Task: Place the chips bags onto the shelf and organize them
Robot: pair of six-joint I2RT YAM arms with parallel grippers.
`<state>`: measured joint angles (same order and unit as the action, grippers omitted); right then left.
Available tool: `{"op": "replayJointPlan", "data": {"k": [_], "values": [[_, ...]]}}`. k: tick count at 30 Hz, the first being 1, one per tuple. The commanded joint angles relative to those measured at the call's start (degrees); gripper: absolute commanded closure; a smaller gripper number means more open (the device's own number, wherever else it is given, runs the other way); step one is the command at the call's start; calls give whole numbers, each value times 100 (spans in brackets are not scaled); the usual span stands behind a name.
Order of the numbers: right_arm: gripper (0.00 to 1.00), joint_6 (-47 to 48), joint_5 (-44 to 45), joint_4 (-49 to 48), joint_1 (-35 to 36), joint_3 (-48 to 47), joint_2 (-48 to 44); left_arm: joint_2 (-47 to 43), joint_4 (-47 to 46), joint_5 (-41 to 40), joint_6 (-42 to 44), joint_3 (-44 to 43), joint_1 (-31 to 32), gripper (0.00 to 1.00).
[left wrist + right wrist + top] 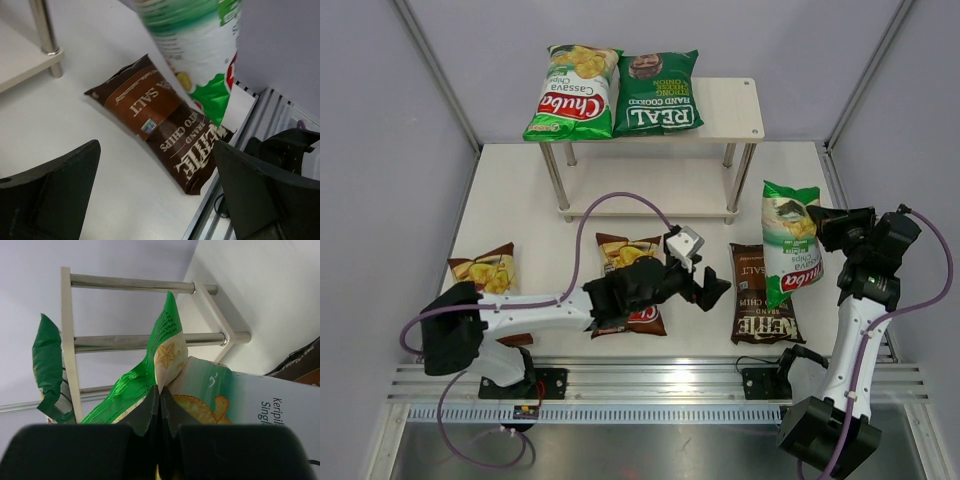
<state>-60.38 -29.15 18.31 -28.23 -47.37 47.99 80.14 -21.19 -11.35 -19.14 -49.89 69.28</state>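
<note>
The step in hand is judged to be the carrying of a third bag to the shelf [732, 110]. On its upper board a light-green bag [575, 95] and a dark-green bag [658, 95] are already laid side by side, and free board is left to the right of them.

The right end effector [159, 395] is clenched on the sealed edge of a second light-green bag [790, 245]. This bag is held above the bench, in front of the shelf's right end. Its long axis is seen to run from the shelf toward the near bench edge, a little tilted. The pinched end points to the shelf, and the other end hangs over the dark-brown bag [760, 300].

The left end effector [705, 288] is released, with the jaws wide. It is held in front of the shelf's right part, and nothing is grasped in it.

For the next move, the held bag should be handed over to the left end effector and brought to the free place beside the dark-green bag. Three brown bags [625, 255] [485, 270] are left on the bench in front of the shelf.
</note>
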Motion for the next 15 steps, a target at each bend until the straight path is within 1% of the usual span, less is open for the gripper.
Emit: {"op": "replayJointPlan", "data": {"k": [1,2,4,5,6,9,11,15], "values": [[100,-685,-443,-565,10,88,-245,501,-1228,221,366,-556,209,1],[100,-781,-382,-591,2,105,-350,685,-1317,187,419,-635,235,1],[100,-800,-276,-416,2,-8,-421,784,-1606,72,411,-531,236,1],[100,-774,-328,-398,10,-61,-396,810,-1886,98,463,-487,236,1],[100,-791,-398,-398,10,-157,-343,906,-1958,272,507,-478,236,1],[100,-975,-723,-651,2,-167,-202,1152,-1793,659,788,-731,244,1],[100,-1081,-838,-609,2,-193,-193,1258,-1670,809,998,-794,244,1],[100,-1590,-874,-793,10,-53,-483,1469,-1721,425,1175,-821,305,1]]}}
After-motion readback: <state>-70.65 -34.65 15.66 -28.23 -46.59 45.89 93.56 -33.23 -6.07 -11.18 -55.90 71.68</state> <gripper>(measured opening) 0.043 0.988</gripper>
